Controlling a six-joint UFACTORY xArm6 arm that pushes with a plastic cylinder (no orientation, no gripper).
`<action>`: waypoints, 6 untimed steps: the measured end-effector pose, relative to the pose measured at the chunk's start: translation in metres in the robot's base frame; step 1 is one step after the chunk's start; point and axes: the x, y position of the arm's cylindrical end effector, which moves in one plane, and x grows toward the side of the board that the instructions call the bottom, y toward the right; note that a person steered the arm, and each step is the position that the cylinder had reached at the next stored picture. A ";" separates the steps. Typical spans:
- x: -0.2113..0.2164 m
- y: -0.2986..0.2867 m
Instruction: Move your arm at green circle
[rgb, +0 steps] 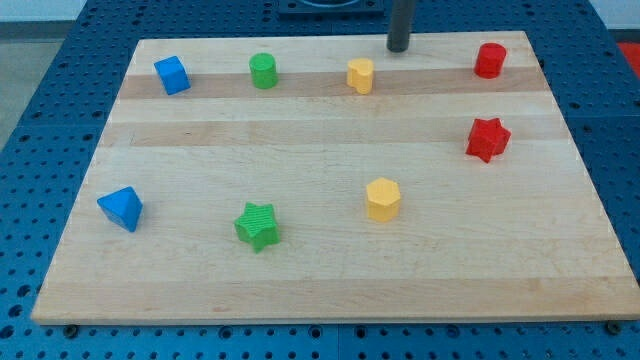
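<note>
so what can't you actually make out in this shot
- My tip shows near the view's top, up and right of the yellow block; the rod above it is cut off by the view's top edge.
- Whether the tip touches the board: cannot tell from this angle.
- The green circle is small; its far side is hidden by its own body.
- The red block at the top right: exact shape unclear.

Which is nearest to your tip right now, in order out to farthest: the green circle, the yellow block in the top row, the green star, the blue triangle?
Measured from my tip at the view's top:
1. Yellow block, just below-left of the tip.
2. Green circle, farther left in the top row.
3. Green star, lower left.
4. Blue triangle, far lower left.
</note>
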 end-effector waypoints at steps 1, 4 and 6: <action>0.000 -0.028; 0.000 -0.086; 0.000 -0.148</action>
